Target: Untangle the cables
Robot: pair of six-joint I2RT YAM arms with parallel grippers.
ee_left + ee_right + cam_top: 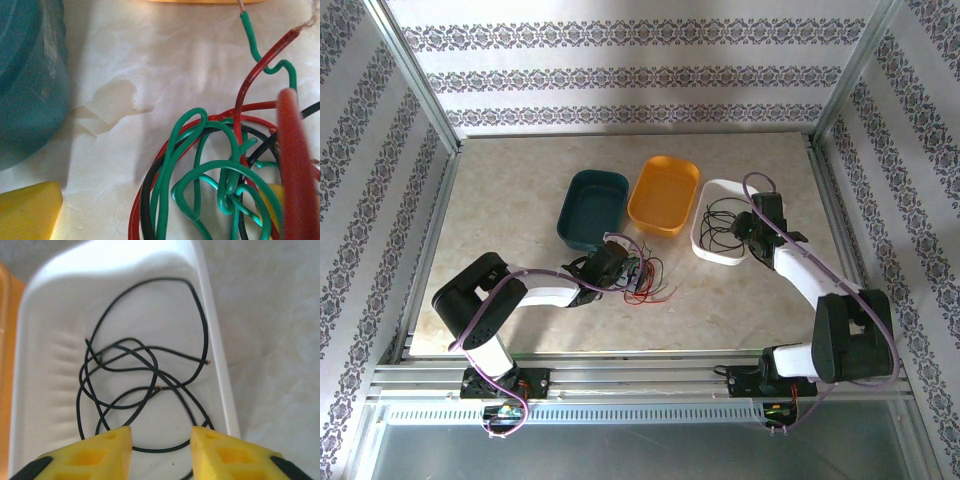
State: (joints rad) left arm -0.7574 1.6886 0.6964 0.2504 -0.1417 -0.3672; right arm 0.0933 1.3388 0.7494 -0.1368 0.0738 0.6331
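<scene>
A: From above, taking the orange tray (665, 195) as the mark?

B: The teal tray (592, 208) sits just left of it, the white tray (720, 250) just right. The tangle (648, 278) of red, green and black cables lies on the table (520, 180) on its near side, toward the arms; the left gripper (620, 262) is at that tangle; the right gripper (744, 230) hangs over the white tray.

A: The left wrist?

B: Fingers spread wide, pinching nothing; one yellow fingertip (27, 212) stands clear of the tangle (210, 190), the other is half hidden behind the wires; a blurred red strand crosses close to the lens; the orange tray's edge is a sliver beyond.

A: The right wrist?

B: The right gripper's (161, 450) yellow fingers stand apart, nothing between them; loose black cables (145, 370) lie coiled inside the white tray, the orange tray at its left.
</scene>
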